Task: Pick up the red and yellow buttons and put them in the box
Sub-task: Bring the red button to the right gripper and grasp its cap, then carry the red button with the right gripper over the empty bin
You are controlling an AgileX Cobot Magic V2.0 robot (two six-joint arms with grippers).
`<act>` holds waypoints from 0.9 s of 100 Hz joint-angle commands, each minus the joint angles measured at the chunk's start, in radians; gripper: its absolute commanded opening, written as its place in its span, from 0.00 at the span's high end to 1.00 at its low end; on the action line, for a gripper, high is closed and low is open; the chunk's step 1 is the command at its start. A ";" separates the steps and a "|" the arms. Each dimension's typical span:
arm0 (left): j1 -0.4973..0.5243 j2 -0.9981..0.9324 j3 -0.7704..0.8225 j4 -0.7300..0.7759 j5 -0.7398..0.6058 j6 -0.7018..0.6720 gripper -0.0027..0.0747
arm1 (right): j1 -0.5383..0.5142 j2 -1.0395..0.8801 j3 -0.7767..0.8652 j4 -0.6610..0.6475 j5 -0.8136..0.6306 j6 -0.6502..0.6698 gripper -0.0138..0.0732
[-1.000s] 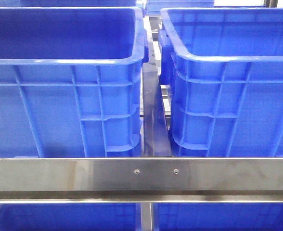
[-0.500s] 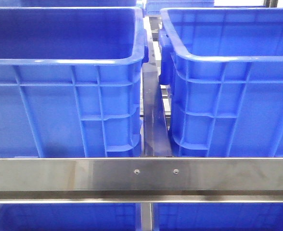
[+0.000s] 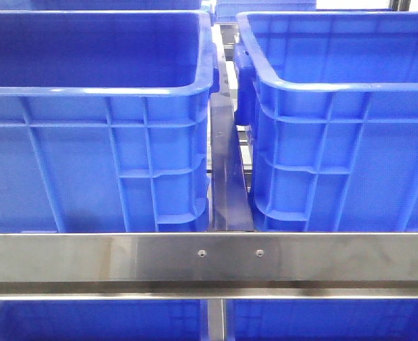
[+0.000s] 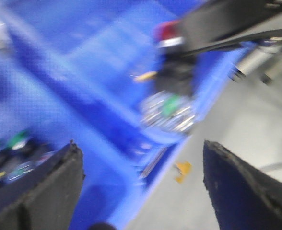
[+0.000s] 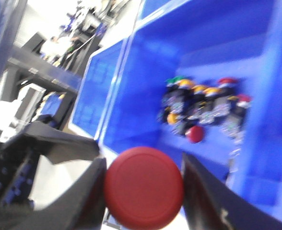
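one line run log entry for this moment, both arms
left gripper: open, nothing held, view blurred | right gripper: shut on red button | blue crate: holds a button pile | front view: no arms

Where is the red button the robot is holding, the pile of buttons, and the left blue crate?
red button [image 5: 144,187]: right wrist view, middle of its round cap.
pile of buttons [image 5: 203,106]: right wrist view, centre of the cluster.
left blue crate [image 3: 88,91]: front view, near rim.

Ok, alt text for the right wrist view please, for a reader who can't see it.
A round red button sits gripped between the two dark fingers of the right gripper, close to the camera. Behind it, a blue crate holds a blurred cluster of red-, yellow- and green-capped buttons.
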 commanded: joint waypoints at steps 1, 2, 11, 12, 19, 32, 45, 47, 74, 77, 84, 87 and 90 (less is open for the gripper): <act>0.064 -0.060 0.011 -0.030 -0.084 -0.032 0.32 | -0.038 -0.024 -0.034 0.038 0.012 -0.018 0.68; 0.070 -0.063 0.015 -0.030 -0.086 -0.033 0.32 | -0.040 -0.024 -0.034 0.037 0.012 -0.018 0.68; 0.147 -0.113 0.082 -0.030 -0.120 -0.041 0.32 | -0.065 -0.024 -0.034 0.022 0.013 -0.018 0.68; 0.153 -0.118 0.094 -0.030 -0.123 -0.044 0.32 | -0.066 -0.024 -0.034 0.023 0.013 -0.018 0.68; 0.214 -0.166 0.154 -0.030 -0.156 -0.044 0.32 | -0.079 -0.024 -0.034 0.020 0.011 -0.020 0.68; 0.328 -0.278 0.269 -0.030 -0.216 -0.044 0.33 | -0.093 -0.024 -0.034 0.020 -0.001 -0.034 0.68; 0.406 -0.378 0.381 -0.030 -0.260 -0.044 0.32 | -0.094 -0.024 -0.034 0.020 -0.021 -0.056 0.68; 0.417 -0.395 0.400 -0.030 -0.264 -0.044 0.32 | -0.094 -0.024 -0.034 0.020 -0.023 -0.060 0.68; 0.491 -0.599 0.598 -0.016 -0.338 -0.044 0.32 | -0.094 -0.024 -0.034 0.018 -0.099 -0.112 0.68; 0.491 -0.616 0.613 -0.014 -0.343 -0.044 0.32 | -0.094 -0.024 -0.034 0.017 -0.108 -0.123 0.68; 0.491 -0.650 0.643 -0.012 -0.345 -0.044 0.33 | -0.094 -0.024 -0.034 0.017 -0.141 -0.153 0.68; 0.491 -0.660 0.651 -0.012 -0.345 -0.044 0.33 | -0.094 -0.024 -0.034 0.017 -0.163 -0.167 0.68; 0.491 -0.672 0.657 -0.012 -0.345 -0.044 0.33 | -0.094 -0.024 -0.034 0.017 -0.185 -0.181 0.68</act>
